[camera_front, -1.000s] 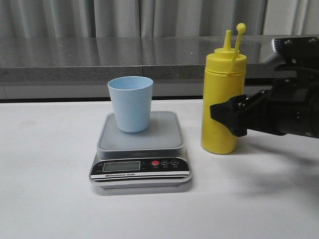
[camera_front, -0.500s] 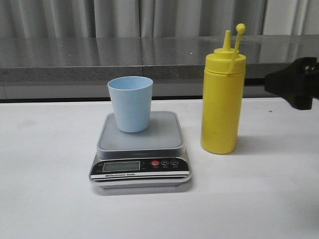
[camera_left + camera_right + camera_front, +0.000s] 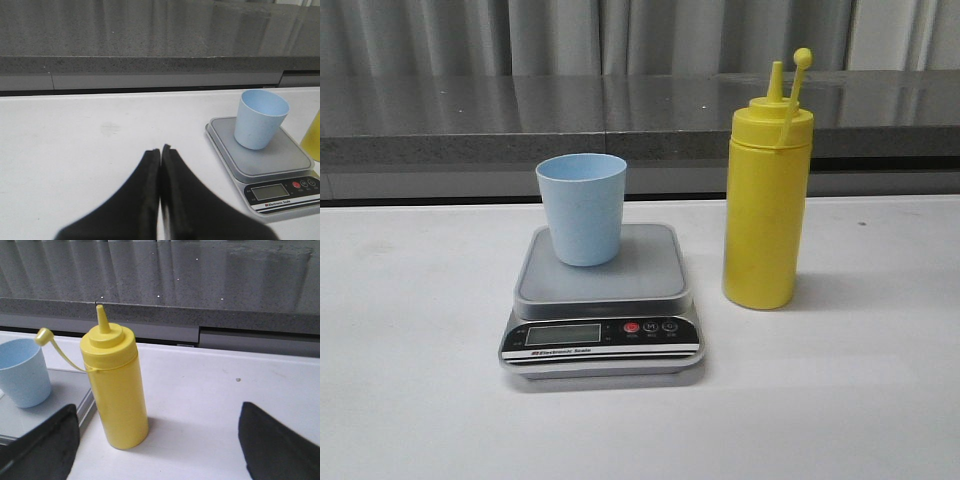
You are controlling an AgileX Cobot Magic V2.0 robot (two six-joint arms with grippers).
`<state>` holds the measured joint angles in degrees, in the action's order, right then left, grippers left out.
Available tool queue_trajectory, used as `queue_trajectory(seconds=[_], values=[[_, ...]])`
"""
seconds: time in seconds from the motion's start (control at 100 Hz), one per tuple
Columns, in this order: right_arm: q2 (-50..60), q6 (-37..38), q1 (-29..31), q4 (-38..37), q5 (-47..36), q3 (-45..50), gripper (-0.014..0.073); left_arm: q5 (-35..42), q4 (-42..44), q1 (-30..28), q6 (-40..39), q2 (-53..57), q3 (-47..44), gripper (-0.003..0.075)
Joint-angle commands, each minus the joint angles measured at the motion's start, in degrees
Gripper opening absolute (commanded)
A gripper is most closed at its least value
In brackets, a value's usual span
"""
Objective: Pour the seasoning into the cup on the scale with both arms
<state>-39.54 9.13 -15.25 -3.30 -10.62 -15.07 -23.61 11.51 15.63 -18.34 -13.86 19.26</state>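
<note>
Standing on my white desk (image 3: 410, 400), the scale (image 3: 603, 300) carries the cup (image 3: 582, 208) beside the upright seasoning (image 3: 767, 205); my right end effector (image 3: 157, 440) spread wide, left end effector (image 3: 160, 200) pressed together, a careless reach could topple that tall bottle.

The tall yellow plastic squeeze bottle (image 3: 766, 205) is showing a smooth, slightly glossy skin. The small light blue plastic tumbler (image 3: 582, 207) is presenting a plain matt finish. The flat silver-grey scale (image 3: 602, 300) is carrying a smooth satin platform and a glossy black front panel. The white worktop (image 3: 420, 350) is looking smooth and matt, faintly smudged. The grey speckled stone ledge (image 3: 520, 115) along the worktop's far edge is reflecting light, polished. The black fingers (image 3: 150, 200) are appearing matt.
</note>
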Motion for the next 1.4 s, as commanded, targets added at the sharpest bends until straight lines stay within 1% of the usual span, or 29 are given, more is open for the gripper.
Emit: queue_trajectory(seconds=[0.0, 0.24, 0.29, 0.34, 0.43, 0.6, 0.72, 1.39], values=[[5.16, -0.40, 0.44, 0.09, 4.53, -3.54, 0.0635, 4.55, -0.18, -0.11, -0.54, -0.48, 1.64, -0.0020], [15.38, -0.40, 0.44, -0.28, 17.64, -6.83, 0.0629, 4.55, -0.18, -0.11, -0.54, -0.48, 1.64, -0.0020], [16.90, -0.40, 0.44, -0.84, 19.87, -7.37, 0.0607, 4.55, -0.18, -0.11, -0.54, -0.48, 1.64, -0.0020], [18.21, -0.40, 0.44, -1.52, 21.55, -7.63, 0.0566, 4.55, -0.18, -0.11, -0.54, -0.48, 1.64, -0.0020], [19.98, -0.40, 0.44, -2.38, 23.32, -7.71, 0.0435, 4.55, -0.18, -0.11, -0.54, -0.48, 1.64, -0.0020], [20.41, -0.40, 0.44, -2.38, 23.74, -7.71, 0.0107, 4.55, -0.18, -0.11, -0.54, -0.48, 1.64, -0.0020], [20.41, -0.40, 0.44, -2.38, 23.59, -7.71, -0.0070, 4.55, -0.18, -0.11, -0.54, -0.48, 1.64, -0.0020], [20.41, -0.40, 0.44, -2.38, 23.59, -7.71, -0.0069, 4.55, -0.18, -0.11, -0.54, -0.48, 1.64, -0.0020]])
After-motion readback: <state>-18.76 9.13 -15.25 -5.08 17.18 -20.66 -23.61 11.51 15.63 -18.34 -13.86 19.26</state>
